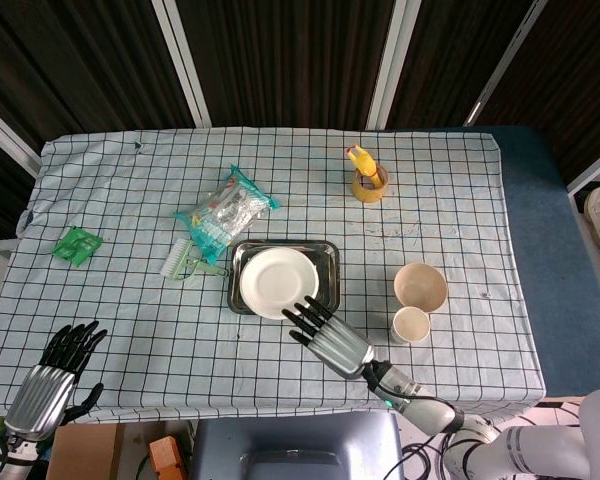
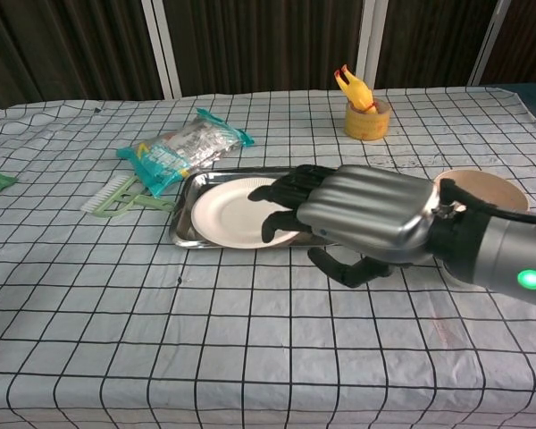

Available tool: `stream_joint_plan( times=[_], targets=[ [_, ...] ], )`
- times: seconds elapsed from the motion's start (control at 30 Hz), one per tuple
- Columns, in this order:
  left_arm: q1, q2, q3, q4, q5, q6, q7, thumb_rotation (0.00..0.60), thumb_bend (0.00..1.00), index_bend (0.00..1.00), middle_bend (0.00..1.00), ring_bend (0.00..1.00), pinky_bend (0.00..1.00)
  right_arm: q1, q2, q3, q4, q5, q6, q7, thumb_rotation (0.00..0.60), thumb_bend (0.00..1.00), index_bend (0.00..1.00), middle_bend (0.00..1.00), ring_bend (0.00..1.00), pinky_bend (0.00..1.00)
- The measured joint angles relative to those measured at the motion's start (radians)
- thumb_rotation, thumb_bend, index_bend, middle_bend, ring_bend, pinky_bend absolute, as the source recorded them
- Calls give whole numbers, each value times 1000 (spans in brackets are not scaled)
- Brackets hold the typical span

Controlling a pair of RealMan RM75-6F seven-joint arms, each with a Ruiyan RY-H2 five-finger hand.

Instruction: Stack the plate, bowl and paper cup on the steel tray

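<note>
1. Plainly, the right hand (image 1: 330,340) hovered empty at lower centre of the head view, fingers spread, its fingertips just over the near edge of the steel tray (image 1: 323,256). A careless sweep could have nudged the tray or tipped the plate (image 1: 275,281) already lying in it.
2. The bowl (image 1: 420,285) and paper cup (image 1: 411,325) stood just beside each other at centre right, well apart from the tray. Reaching for the bowl risked knocking over the light cup.
3. The left hand (image 1: 52,372) hung open and empty at lower left, over the table's near left corner, unlikely to interfere.
</note>
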Motion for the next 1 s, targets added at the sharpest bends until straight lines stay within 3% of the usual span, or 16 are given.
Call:
stream_joint_plan(
  times=[0.33, 1.0],
  targets=[
    [5, 4, 2, 4, 1, 9, -11, 600, 382, 0, 2, 0, 14, 36, -183, 54, 132, 149, -47, -215, 600, 662, 271, 0, 0, 0],
    [8, 8, 3, 4, 1, 15, -18, 600, 382, 0, 2, 0, 14, 67, -278, 92, 236, 262, -26, -328, 600, 662, 281, 0, 0, 0]
  ],
)
